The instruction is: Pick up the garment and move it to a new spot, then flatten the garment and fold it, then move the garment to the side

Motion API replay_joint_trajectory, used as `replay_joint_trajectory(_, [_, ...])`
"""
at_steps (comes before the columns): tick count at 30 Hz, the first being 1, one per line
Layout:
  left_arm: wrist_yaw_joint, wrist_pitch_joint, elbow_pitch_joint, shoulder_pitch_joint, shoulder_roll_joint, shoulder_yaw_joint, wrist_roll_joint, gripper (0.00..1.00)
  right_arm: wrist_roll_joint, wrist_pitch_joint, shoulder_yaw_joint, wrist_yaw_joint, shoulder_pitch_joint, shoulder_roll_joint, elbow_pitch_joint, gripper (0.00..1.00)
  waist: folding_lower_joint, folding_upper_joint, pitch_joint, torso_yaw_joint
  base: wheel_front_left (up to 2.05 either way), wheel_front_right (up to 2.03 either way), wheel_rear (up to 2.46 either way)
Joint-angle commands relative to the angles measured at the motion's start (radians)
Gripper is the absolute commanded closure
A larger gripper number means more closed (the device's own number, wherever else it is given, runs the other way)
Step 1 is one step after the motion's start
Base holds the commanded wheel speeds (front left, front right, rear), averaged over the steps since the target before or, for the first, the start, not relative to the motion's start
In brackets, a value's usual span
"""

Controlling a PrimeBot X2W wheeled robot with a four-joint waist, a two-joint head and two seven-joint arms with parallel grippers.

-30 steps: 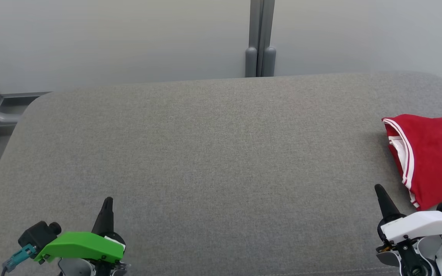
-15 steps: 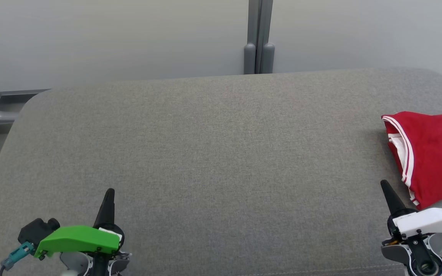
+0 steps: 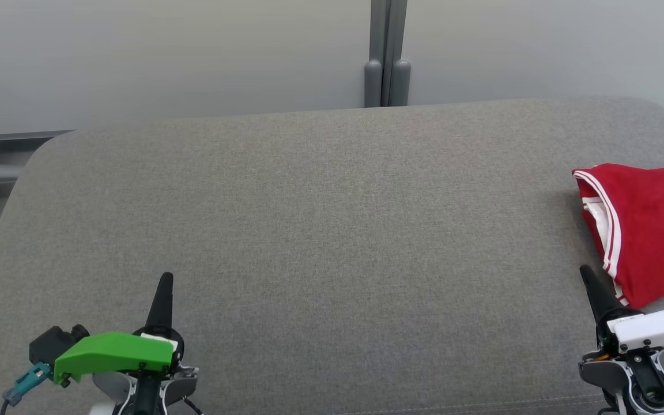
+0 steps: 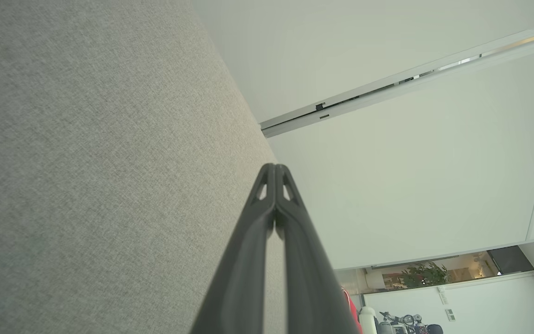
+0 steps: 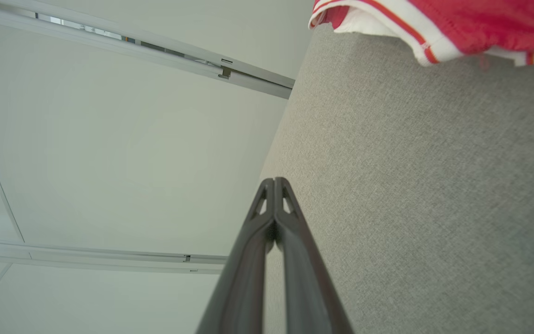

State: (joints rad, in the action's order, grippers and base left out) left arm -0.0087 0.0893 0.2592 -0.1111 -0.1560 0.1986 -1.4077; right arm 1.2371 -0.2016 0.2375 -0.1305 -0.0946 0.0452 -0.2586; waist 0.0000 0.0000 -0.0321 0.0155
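Garment point(image 3: 649, 230): red with white trim, folded at 3 o'clock on the grey cushion point(image 3: 309, 230) in head view, cut off by the frame edge; left gripper point(image 3: 165, 279) at 7 o'clock, right gripper point(image 3: 587, 272) at 5 o'clock, tip just beside the garment's near corner. Left wrist view: fingers point(image 4: 244, 269) pressed together, gripping nothing, cushion fabric alongside. Right wrist view: jaws together too, empty; garment at 1 o'clock, apart from the tips.

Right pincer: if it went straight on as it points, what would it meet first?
Probably nothing: the right pincer aims over bare grey cushion, passing just left of the red garment, toward the far wall. Depth is unclear.
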Motion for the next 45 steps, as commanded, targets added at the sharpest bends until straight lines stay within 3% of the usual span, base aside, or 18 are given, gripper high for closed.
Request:
replay_joint_trajectory(1, [-0.011, -0.004, -0.003, -0.027, 0.005, -0.012, -0.023, 1.0, 0.028, -0.008, 0.008, 0.0, -0.025, 0.006, 0.002, 1.0, 0.0, 0.0, 0.001, -0.001, 0.0, 0.0, 0.0])
replay_joint_trajectory(45, [-0.126, -0.042, 0.043, -0.069, 0.106, -0.113, -0.23, 1.0, 0.335, -0.082, 0.094, 0.0, -0.059, 0.007, -0.029, 1.0, 0.0, 0.0, 0.034, -0.015, 0.0, 0.0, 0.0])
